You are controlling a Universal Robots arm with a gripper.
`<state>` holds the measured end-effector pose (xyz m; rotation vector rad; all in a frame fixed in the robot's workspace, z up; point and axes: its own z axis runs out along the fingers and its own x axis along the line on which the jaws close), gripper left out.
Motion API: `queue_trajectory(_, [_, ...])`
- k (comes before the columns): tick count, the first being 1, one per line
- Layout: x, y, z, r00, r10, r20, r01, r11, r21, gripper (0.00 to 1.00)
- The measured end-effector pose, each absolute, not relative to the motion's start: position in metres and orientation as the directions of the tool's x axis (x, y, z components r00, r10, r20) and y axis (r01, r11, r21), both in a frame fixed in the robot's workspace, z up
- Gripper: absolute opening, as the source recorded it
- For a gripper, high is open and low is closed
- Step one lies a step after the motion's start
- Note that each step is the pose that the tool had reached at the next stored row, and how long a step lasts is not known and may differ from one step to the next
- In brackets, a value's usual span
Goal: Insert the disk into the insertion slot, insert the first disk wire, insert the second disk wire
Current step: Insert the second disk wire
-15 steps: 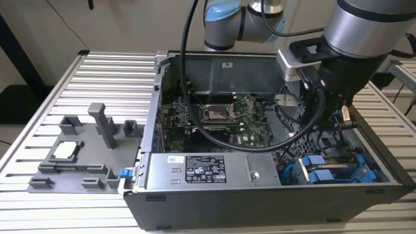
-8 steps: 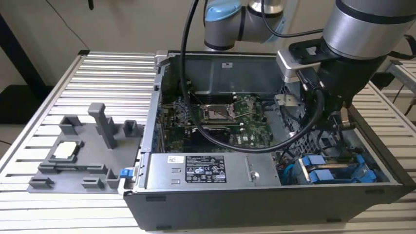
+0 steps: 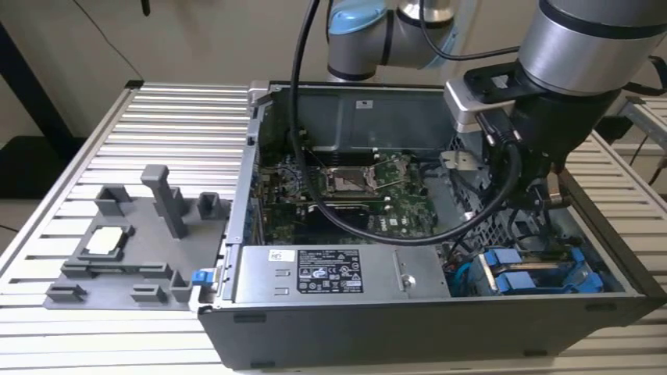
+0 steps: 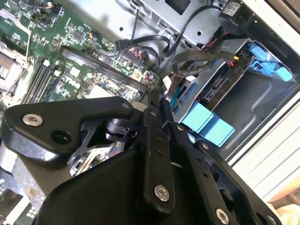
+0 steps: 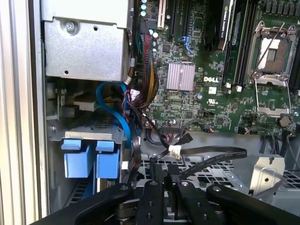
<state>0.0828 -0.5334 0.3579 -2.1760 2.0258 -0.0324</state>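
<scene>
— Disk [image 3: 526,277] whereabouts?
— Seated in the insertion slot [image 5: 84,124], apparently; blue carrier tabs poking out, low in the case [image 3: 417,332], toward the exterior view's right.
— Tool [image 5: 167,171]?
— Down inside the case, near the slot, just beside loose black cables [image 5: 211,157]. Nearly closed, most likely gripping something.
— Writing?
— White label [image 3: 328,269] on the power supply box; print unreadably small.

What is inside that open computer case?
Inside the computer case sit a green circuit board, black cables and blue drive brackets. The arm covers the case's far corner.
</scene>
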Motion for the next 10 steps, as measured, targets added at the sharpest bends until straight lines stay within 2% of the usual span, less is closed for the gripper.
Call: queue_trajectory(10, [0.102,-0.542,0.358,0.076,-0.993,-0.094,-0.991,-0.065,-0.120,0.16])
